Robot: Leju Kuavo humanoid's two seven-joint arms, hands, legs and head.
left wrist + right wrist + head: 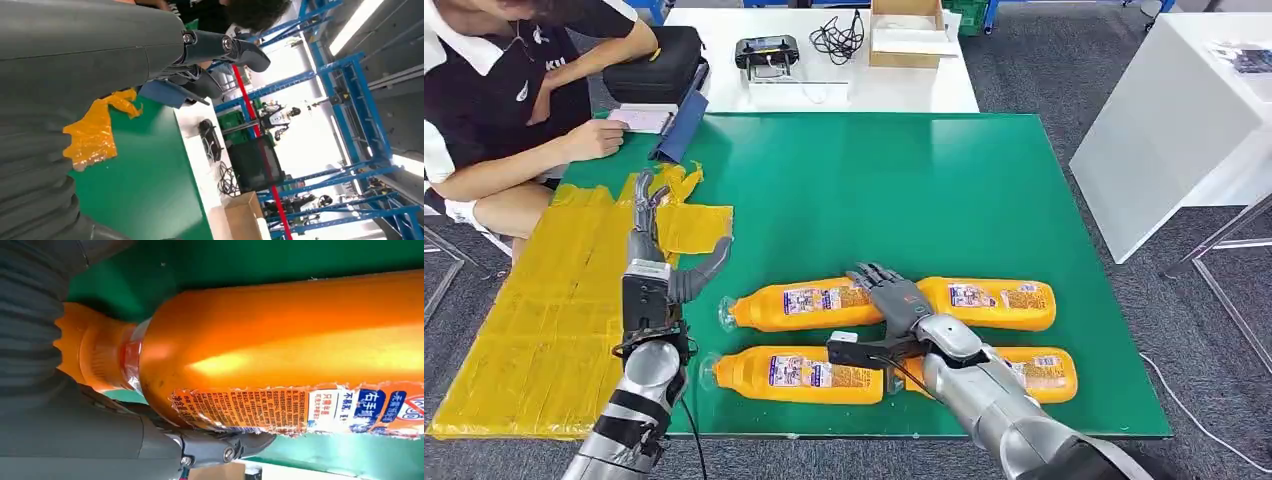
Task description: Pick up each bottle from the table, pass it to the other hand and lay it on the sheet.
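Several orange bottles lie on their sides in two rows on the green table (pixel 844 190). The far row has a left bottle (pixel 804 303) and a right bottle (pixel 994 303); the near row has a left bottle (pixel 799 375) and a right bottle (pixel 1049 372). My right hand (pixel 889 295) lies over the neck end of the far right bottle (pixel 280 340), fingers stretched out past it, thumb (pixel 210 452) on the side away from its label. The bottle rests on the table. My left hand (pixel 649 250) stands upright and open over the yellow sheet (pixel 544 330), holding nothing; its fingers (pixel 225 47) are spread.
A person (pixel 504 100) sits at the far left corner, writing on a pad beside a blue pouch (pixel 682 125). Behind the green table, a white table carries a black case (pixel 659 65), a controller (pixel 767 52), cables and a cardboard box (pixel 909 32). Another white table (pixel 1174 120) stands right.
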